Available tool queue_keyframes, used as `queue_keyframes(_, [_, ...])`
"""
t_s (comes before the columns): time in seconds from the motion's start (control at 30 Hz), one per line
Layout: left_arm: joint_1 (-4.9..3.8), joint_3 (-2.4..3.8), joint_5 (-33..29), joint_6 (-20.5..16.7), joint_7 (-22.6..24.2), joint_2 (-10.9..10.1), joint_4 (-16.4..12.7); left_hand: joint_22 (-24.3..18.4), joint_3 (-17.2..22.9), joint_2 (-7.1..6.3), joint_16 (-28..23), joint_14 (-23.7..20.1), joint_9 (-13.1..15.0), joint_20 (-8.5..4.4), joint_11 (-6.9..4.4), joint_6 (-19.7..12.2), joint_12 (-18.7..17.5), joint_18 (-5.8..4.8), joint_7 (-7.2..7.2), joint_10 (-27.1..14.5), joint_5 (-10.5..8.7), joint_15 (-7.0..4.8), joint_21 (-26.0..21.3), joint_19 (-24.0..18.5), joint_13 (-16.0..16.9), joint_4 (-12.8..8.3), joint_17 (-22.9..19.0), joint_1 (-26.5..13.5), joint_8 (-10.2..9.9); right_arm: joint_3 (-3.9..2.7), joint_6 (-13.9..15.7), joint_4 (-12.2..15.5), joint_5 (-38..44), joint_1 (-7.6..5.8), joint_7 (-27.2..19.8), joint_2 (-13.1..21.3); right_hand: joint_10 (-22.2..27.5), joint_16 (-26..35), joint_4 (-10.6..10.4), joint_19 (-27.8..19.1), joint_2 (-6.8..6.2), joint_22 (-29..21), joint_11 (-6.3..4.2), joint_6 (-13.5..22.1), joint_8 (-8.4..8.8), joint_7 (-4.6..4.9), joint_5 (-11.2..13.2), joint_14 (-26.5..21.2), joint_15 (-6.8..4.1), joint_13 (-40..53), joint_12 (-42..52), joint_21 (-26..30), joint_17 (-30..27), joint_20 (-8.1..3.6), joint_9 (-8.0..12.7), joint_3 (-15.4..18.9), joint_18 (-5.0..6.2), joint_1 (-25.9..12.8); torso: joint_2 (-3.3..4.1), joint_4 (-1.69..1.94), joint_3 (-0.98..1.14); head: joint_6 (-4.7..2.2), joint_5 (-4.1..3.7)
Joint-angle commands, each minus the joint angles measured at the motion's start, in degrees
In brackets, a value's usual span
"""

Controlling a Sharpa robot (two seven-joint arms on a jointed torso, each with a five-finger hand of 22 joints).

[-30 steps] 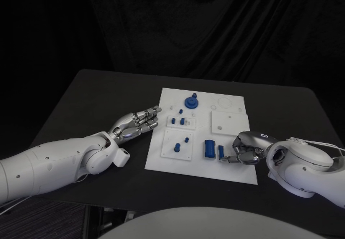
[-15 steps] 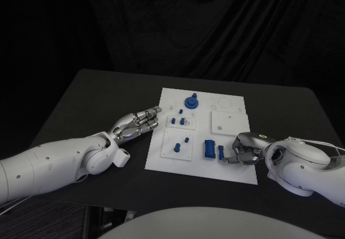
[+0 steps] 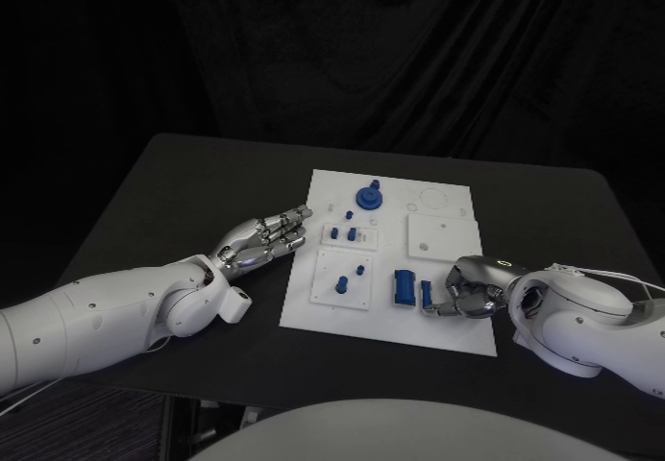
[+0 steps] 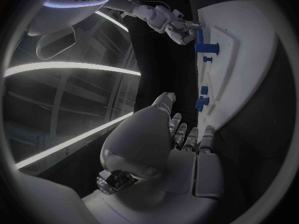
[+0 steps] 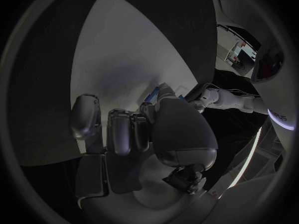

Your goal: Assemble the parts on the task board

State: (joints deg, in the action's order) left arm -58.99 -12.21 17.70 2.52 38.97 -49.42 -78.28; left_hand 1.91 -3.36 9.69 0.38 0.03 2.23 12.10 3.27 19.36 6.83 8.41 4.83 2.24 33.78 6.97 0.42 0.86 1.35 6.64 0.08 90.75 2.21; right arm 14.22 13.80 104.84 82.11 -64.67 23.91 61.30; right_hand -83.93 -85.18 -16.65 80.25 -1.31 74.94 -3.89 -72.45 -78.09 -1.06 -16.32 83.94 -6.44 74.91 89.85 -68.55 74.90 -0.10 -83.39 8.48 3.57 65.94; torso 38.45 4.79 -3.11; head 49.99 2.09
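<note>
White board (image 3: 444, 331) lying mid-table (image 3: 181, 182), long side running away from the robot. Blue parts scattered over it: knobbed round piece (image 3: 369, 197) near the far edge, small pegs (image 3: 347, 233) on a raised square, another peg (image 3: 342, 284) and stub (image 3: 360, 271) on the nearer square, cylinder (image 3: 404, 285) on its side near the near right. Right hand (image 3: 469, 288) raised over the board's right edge, fingers (image 3: 436, 307) curled beside a small blue piece (image 3: 427, 291); cannot tell whether pinching it. Left hand (image 3: 266, 236) hovering just left of the board, fingers (image 4: 187, 137) extended together, grasping nothing.
</note>
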Motion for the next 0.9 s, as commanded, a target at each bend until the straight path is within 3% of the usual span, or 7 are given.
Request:
queue_keyframes(0.03, [0.15,0.03,-0.18,0.77,2.2,0.05,-0.12,0.08,0.3,0.52,-0.38,-0.03,0.05,0.37,0.41,0.08,0.17,0.91,0.17,-0.17,-0.29,0.26,0.15,-0.18,-0.03,-0.08,-0.08,-0.04,0.21,-0.01,0.44,0.02,-0.84,0.14,-0.43,0.1,-6.07,0.01,0.04,0.34,-0.09,8.89,-0.37,0.36,0.46,-0.03,0.19,3.07,-0.39,15.09,0.15,0.18,6.03,-0.07,0.75,0.44,1.06,-0.72,0.01,0.0,0.01,0.01,0.09])
queue_keyframes(0.37, [0.17,0.03,-0.18,-0.58,3.46,-0.34,-0.46,0.05,0.44,0.37,-0.38,-0.03,0.11,0.08,0.49,0.63,0.38,1.01,0.25,-0.1,-0.17,-0.2,0.14,-0.19,0.0,-0.38,-0.08,0.15,0.34,-0.03,6.53,2.18,-3.07,-0.18,-3.83,3.02,-6.07,0.06,-0.33,0.52,-3.91,8.96,-0.31,4.7,4.93,0.04,-0.34,3.07,-0.35,15.09,0.15,0.16,5.97,-0.03,3.22,1.17,1.02,-3.81,0.04,-0.01,0.0,0.01,0.24])
queue_keyframes(0.57, [0.16,0.04,-0.18,-3.33,5.3,-1.05,-1.55,0.04,0.09,0.21,-0.38,-0.03,0.14,-1.06,0.38,1.44,1.12,1.31,-0.3,0.31,0.43,-1.54,0.16,-0.17,0.09,0.94,-0.08,-0.75,0.43,-0.03,14.65,2.62,-12.74,-2.51,-10.51,5.25,-6.07,0.63,-0.26,-0.14,-1.36,8.56,-0.18,7.72,8.55,0.18,-0.11,2.69,-0.22,15.09,0.15,1.72,5.04,0.07,5.25,0.21,1.31,-8.04,0.01,-0.03,0.04,0.01,-0.24])
queue_keyframes(0.63, [0.14,0.05,-0.18,-4.3,5.91,-1.4,-2.09,-0.02,-0.34,0.18,-0.38,-0.03,0.11,-1.54,0.3,1.44,1.31,1.29,-0.59,0.4,0.06,-2.04,0.15,-0.18,0.1,2.63,-0.08,-1.44,0.37,-0.03,17.52,2.34,-17.01,-3.65,-13.35,5.66,-6.07,2.67,-0.21,-1.83,3.25,7.6,0.34,15.75,16.92,0.62,0.29,1.27,0.11,15.09,0.15,5.28,1.7,0.4,9.99,1.76,1.92,-14.0,0.0,-0.04,0.04,0.01,-0.25])
queue_keyframes(0.7, [0.11,0.05,-0.18,-5.13,6.41,-1.73,-2.64,-0.07,-0.91,-0.02,-0.38,-0.03,0.11,-1.94,0.17,1.53,1.51,1.26,-0.95,0.5,-0.2,-2.45,0.14,-0.19,0.12,4.81,-0.08,-2.0,0.33,-0.03,19.89,1.88,-21.03,-4.71,-16.43,5.79,-6.07,4.0,-0.16,-2.9,5.47,7.02,0.61,17.34,19.63,1.02,0.15,0.35,0.47,15.09,0.15,7.52,-0.38,0.7,11.55,2.87,2.31,-15.96,-0.06,-0.05,0.07,0.01,-0.19])
queue_keyframes(0.73, [0.09,0.05,-0.18,-5.66,6.73,-1.93,-3.0,-0.15,-1.19,-0.14,-0.38,-0.03,0.1,-2.25,0.11,1.52,1.62,1.25,-1.09,0.56,-0.3,-2.74,0.12,-0.21,0.14,6.03,-0.08,-2.15,0.3,-0.03,21.42,1.52,-23.51,-5.3,-18.42,5.7,-1.94,5.18,0.05,-4.13,6.96,6.42,1.18,25.15,28.94,1.58,0.22,-0.61,0.89,11.67,-1.8,10.0,-2.12,1.14,17.22,3.85,2.65,-16.56,-0.08,-0.04,0.06,0.01,-0.2])
queue_keyframes(0.9, [-0.04,0.06,-0.18,-8.48,8.61,-2.64,-4.58,-0.41,-2.45,-0.37,-0.38,-0.03,0.08,-3.83,-0.72,1.54,1.92,1.46,-1.47,0.7,-1.16,-4.6,0.05,-0.32,0.17,10.22,-0.08,-3.07,0.27,-0.03,26.39,-0.45,-34.55,-6.67,-29.32,4.62,15.68,19.64,0.16,-17.11,10.64,-0.65,4.3,26.46,40.82,5.08,0.17,-12.62,4.02,-3.36,-12.72,34.93,-21.27,3.92,28.81,7.06,5.86,-15.54,-0.64,-0.02,0.06,0.01,-0.16])
